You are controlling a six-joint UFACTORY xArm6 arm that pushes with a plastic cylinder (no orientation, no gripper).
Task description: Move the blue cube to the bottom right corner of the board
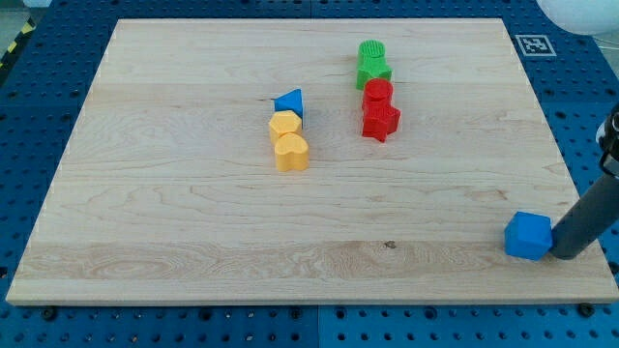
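The blue cube (528,235) sits near the bottom right corner of the wooden board (193,222). My dark rod comes in from the view's right edge, and my tip (563,255) rests on the board just right of the cube, touching or nearly touching its right side.
A blue triangular block (289,101) sits above a yellow block (284,124) and a yellow heart-shaped block (291,152) at centre. A green cylinder (370,52), green star-like block (373,73), red block (378,94) and red star block (381,120) form a column at top centre-right. The board's right edge (571,184) is beside the rod.
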